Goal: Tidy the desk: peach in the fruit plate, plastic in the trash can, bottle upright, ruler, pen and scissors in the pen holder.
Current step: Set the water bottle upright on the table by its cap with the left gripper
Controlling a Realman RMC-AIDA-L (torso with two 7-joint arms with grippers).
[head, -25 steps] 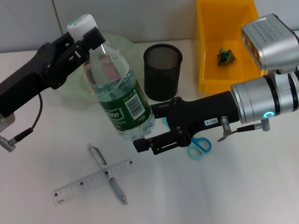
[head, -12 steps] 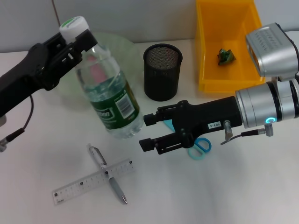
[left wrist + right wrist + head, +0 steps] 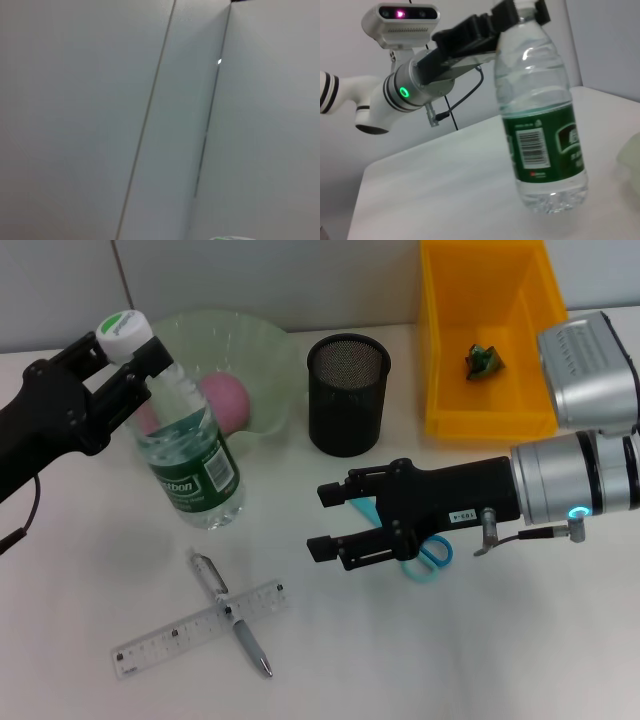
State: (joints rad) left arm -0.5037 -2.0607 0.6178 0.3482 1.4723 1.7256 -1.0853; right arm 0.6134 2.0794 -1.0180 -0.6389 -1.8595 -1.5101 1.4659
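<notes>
- Nearest on the white desk lie a clear flat ruler and a slim silver pen, crossed and touching; both are light, stiff and low, so probably best pinched across the narrow width.
- The right gripper hangs above the desk, its black fingers spread with nothing between them, over the blue-handled scissors.
- The left gripper is clamped on the neck of the bottle, under the white cap. The bottle is near upright, its base still above the desk; it is smooth, thin clear plastic, likely slippery and easily dented.
- Farther back sit the pale green plate holding the pink peach, the black mesh pen holder and the yellow bin.
</notes>
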